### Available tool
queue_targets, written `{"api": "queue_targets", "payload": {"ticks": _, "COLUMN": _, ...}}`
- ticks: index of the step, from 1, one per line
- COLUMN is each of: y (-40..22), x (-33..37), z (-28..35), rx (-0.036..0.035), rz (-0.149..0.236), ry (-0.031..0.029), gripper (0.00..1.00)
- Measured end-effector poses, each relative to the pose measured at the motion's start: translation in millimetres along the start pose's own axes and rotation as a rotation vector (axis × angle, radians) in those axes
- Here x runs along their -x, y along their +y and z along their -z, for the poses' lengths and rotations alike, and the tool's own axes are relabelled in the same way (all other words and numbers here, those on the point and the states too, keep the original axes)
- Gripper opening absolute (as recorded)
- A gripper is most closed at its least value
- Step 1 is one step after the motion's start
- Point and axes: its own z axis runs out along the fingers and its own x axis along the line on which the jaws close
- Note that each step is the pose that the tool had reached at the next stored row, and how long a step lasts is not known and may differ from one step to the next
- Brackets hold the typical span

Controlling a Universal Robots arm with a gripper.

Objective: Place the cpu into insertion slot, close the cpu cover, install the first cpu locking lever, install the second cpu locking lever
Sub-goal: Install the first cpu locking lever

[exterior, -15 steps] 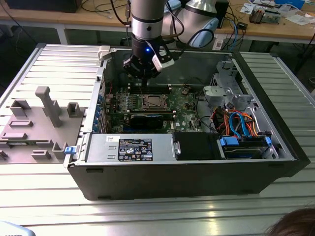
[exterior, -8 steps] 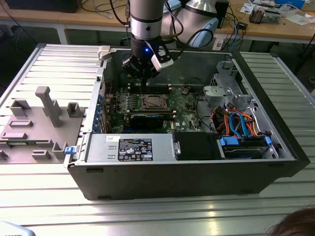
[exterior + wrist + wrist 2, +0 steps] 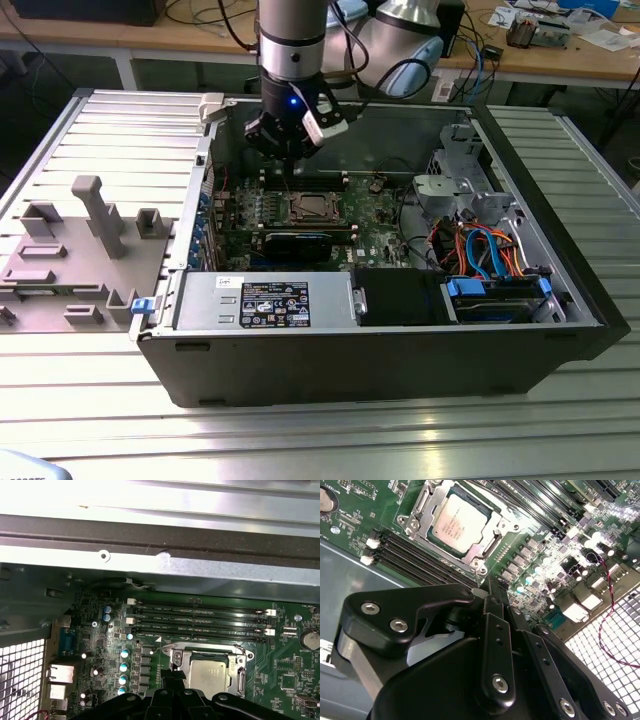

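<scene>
The cpu [image 3: 459,523] lies flat in the insertion slot [image 3: 312,207] of the green motherboard, its silver top showing. The cpu cover [image 3: 418,511] lies down around it as a metal frame with a window. In both wrist views my gripper [image 3: 489,587] is shut, its narrow tips together just off one corner of the socket. A thin wire locking lever [image 3: 479,574] ends right by the fingertips; whether they touch it is unclear. In the first wrist view the gripper [image 3: 174,672] sits beside the cpu [image 3: 210,676]. In the exterior view the gripper [image 3: 291,168] hangs inside the open case.
Long black memory slots [image 3: 200,617] run beside the socket. A black graphics card [image 3: 295,243], a silver power supply [image 3: 265,300] and a drive cage with blue and orange cables [image 3: 490,262] crowd the case. A grey fixture tray [image 3: 70,250] lies at the exterior view's left.
</scene>
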Motion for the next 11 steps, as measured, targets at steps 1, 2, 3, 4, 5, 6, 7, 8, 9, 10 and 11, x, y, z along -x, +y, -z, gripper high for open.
{"api": "queue_targets", "payload": {"ticks": 1, "y": 0.1, "x": -1.0, "z": 0.0, "rx": 0.0000, "rz": 0.000, "ry": 0.0001, "gripper": 0.11}}
{"api": "queue_targets", "payload": {"ticks": 2, "y": 0.2, "x": -2.1, "z": 0.0, "rx": 0.0000, "rz": 0.000, "ry": 0.0000, "gripper": 0.11}}
{"api": "queue_targets", "payload": {"ticks": 3, "y": 0.3, "x": -4.1, "z": 0.0, "rx": -0.0001, "rz": 0.000, "ry": 0.0001, "gripper": 0.11}}
{"api": "queue_targets", "payload": {"ticks": 4, "y": 0.6, "x": -6.8, "z": 0.0, "rx": -0.0001, "rz": 0.000, "ry": -0.0001, "gripper": 0.11}}
{"api": "queue_targets", "payload": {"ticks": 5, "y": 0.9, "x": -9.3, "z": -0.1, "rx": 0.0000, "rz": 0.000, "ry": -0.0003, "gripper": 0.11}}
{"api": "queue_targets", "payload": {"ticks": 6, "y": 1.1, "x": -11.2, "z": -0.1, "rx": -0.0001, "rz": 0.000, "ry": -0.0003, "gripper": 0.11}}
{"api": "queue_targets", "payload": {"ticks": 7, "y": 1.8, "x": -16.1, "z": -0.2, "rx": -0.0001, "rz": 0.000, "ry": -0.0006, "gripper": 0.11}}
{"api": "queue_targets", "payload": {"ticks": 8, "y": 2.2, "x": -19.0, "z": -0.3, "rx": 0.0000, "rz": 0.000, "ry": -0.0007, "gripper": 0.11}}
{"api": "queue_targets", "payload": {"ticks": 9, "y": 2.4, "x": -21.2, "z": -0.3, "rx": -0.0001, "rz": 0.000, "ry": -0.0007, "gripper": 0.11}}
{"api": "queue_targets", "payload": {"ticks": 10, "y": 2.7, "x": -23.7, "z": -0.3, "rx": 0.0000, "rz": 0.000, "ry": -0.0008, "gripper": 0.11}}
{"api": "queue_targets", "payload": {"ticks": 11, "y": 3.2, "x": -26.2, "z": -0.4, "rx": 0.0001, "rz": 0.000, "ry": -0.0009, "gripper": 0.11}}
